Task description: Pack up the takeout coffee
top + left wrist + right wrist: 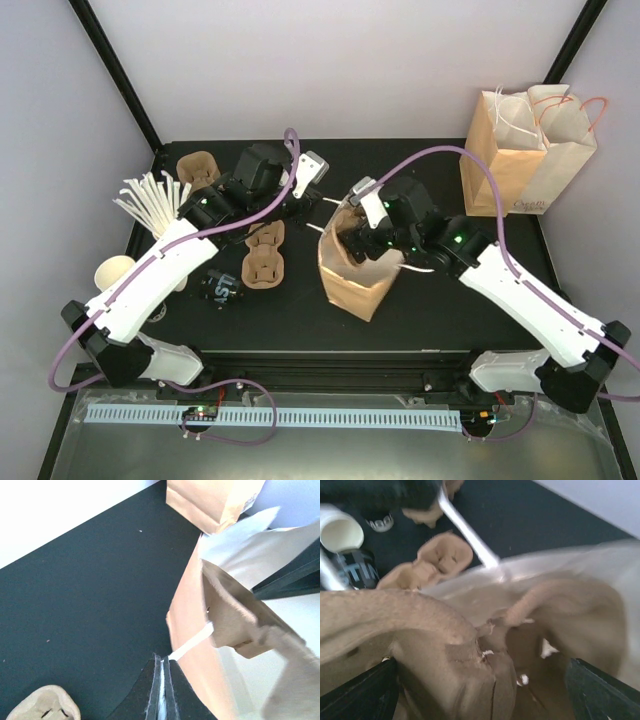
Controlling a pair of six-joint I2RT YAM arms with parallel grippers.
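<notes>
A brown paper bag (355, 280) stands open at mid-table. My left gripper (164, 662) is shut on its white handle (192, 642), pulling the mouth open from the left side (308, 200). My right gripper (362, 238) is at the bag's mouth, its jaws wide around a brown pulp cup carrier (445, 645) that tilts into the bag (555, 565). The same carrier (240, 615) sticks up over the rim. A black-banded cup, apparently the takeout coffee (220, 288), lies on the table to the bag's left, its printed band (355, 570) showing. Its lid is hidden.
One more pulp carrier lies left of the bag, another (197, 165) at the back left. White straws (150, 200) and a lidless cup (112, 270) sit at the far left. Two more paper bags stand at the back right.
</notes>
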